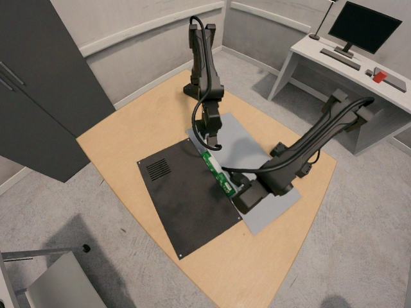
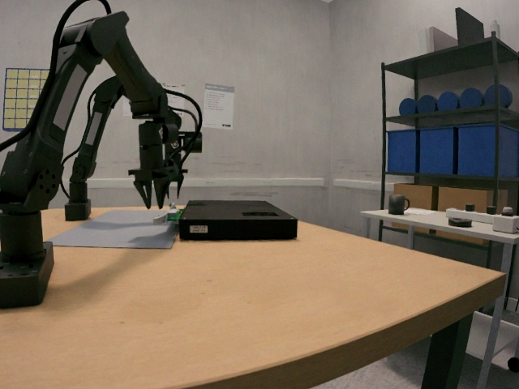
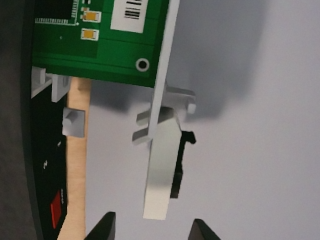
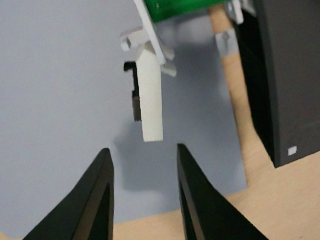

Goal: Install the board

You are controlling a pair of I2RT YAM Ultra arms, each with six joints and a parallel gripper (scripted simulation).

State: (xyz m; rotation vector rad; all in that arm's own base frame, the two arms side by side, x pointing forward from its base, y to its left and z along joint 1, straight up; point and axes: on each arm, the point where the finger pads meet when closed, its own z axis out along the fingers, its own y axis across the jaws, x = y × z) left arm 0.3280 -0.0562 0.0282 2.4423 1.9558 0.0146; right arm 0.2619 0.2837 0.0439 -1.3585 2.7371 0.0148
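The green board (image 1: 216,169) (image 2: 176,215) (image 3: 100,45) (image 4: 175,7) sits partly in the black enclosure (image 1: 185,195) (image 2: 238,220) (image 4: 290,75), component side up, its white panel sticking out over the grey mat (image 1: 239,142) (image 2: 113,230) (image 3: 260,125) (image 4: 60,100). The lever by my left gripper lies in line with the panel; the one by my right gripper is angled a little outward. One lever (image 3: 162,165) is just ahead of my left gripper (image 3: 153,226) (image 2: 150,194), which is open and empty above it. The other lever (image 4: 151,100) is just ahead of my right gripper (image 4: 143,155) (image 2: 173,188) (image 1: 209,142), also open and empty.
Small grey tabs (image 3: 72,122) (image 4: 225,42) stick out from the enclosure's front near each lever. The left arm's base (image 2: 20,271) and the right arm's base (image 2: 77,209) stand beside the mat. The wooden bench (image 1: 132,132) (image 2: 293,292) extends well past the enclosure.
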